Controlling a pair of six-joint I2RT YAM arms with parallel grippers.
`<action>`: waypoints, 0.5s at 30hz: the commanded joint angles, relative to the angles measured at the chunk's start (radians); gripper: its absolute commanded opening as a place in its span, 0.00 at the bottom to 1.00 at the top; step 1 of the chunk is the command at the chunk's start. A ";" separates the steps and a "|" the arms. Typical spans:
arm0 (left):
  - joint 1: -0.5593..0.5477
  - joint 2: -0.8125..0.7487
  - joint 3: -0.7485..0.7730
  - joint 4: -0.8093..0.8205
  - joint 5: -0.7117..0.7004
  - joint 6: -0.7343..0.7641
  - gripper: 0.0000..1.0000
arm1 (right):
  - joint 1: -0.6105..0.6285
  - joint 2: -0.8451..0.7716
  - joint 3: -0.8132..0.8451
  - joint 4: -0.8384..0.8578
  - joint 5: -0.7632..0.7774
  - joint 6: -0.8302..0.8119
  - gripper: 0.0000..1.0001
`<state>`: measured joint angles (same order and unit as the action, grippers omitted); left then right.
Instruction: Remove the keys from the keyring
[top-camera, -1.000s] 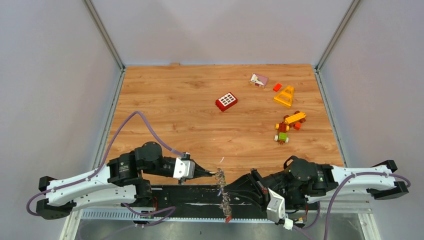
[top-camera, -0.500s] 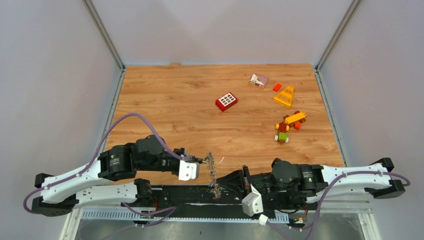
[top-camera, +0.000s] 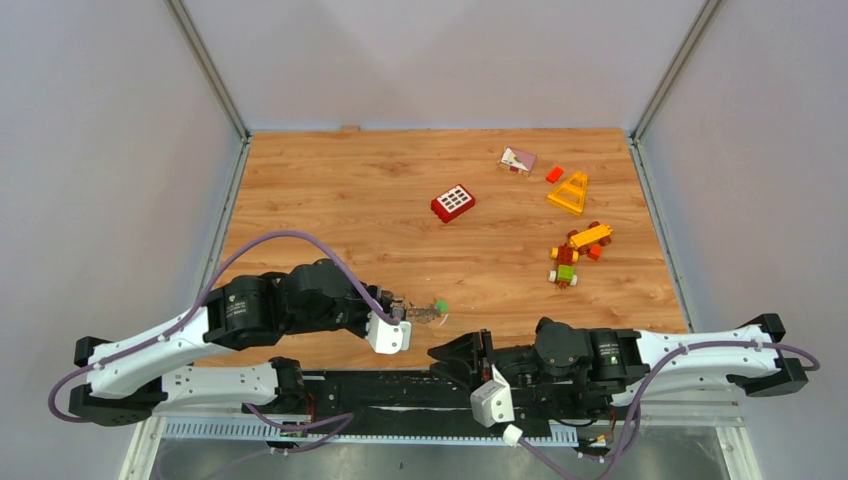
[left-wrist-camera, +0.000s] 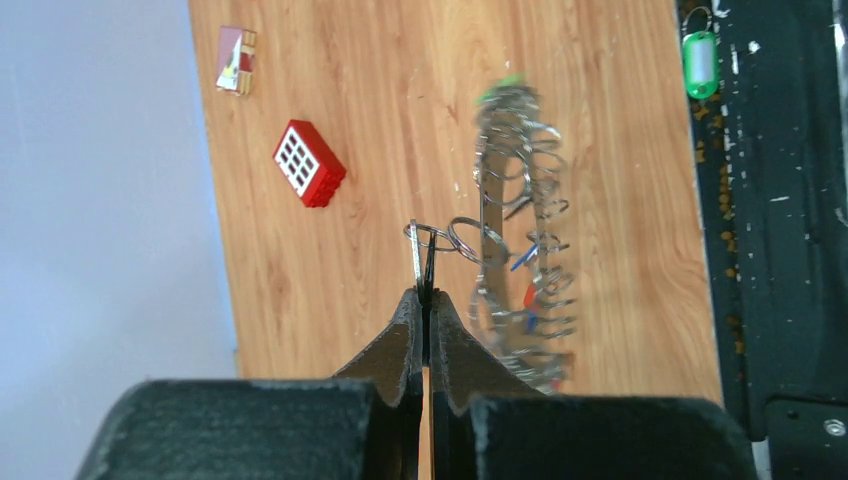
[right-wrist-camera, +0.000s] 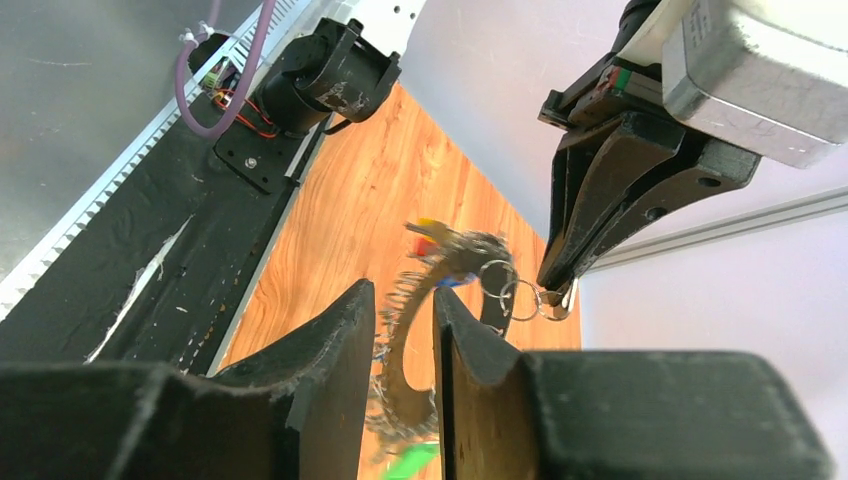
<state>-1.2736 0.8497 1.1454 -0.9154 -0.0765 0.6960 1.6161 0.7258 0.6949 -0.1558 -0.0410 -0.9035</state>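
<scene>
From above, my right end effector has just released and drawn back, so the keyring now hangs from my left end effector alone. Left wrist: it is clenched on a small loop at the ring's edge. Right wrist: fingers parted, so I must regrip.

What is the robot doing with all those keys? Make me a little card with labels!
left gripper: shut on a small ring
small ring: linked to the keyring
keys: bunched on the keyring, blurred
right gripper: open, close to the bunch, holding nothing
red brick: on the table, far from both grippers
</scene>
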 joint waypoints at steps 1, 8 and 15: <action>0.003 0.000 0.065 0.025 -0.054 0.055 0.00 | 0.004 -0.008 0.019 0.074 0.057 0.038 0.29; 0.003 -0.017 0.065 0.059 -0.060 0.079 0.00 | 0.005 0.028 -0.063 0.356 0.213 0.109 0.29; 0.004 -0.033 0.052 0.092 -0.049 0.086 0.00 | -0.025 0.079 -0.078 0.456 0.321 0.188 0.27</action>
<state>-1.2736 0.8413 1.1606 -0.9192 -0.1249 0.7578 1.6131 0.7868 0.6201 0.1703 0.1833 -0.7929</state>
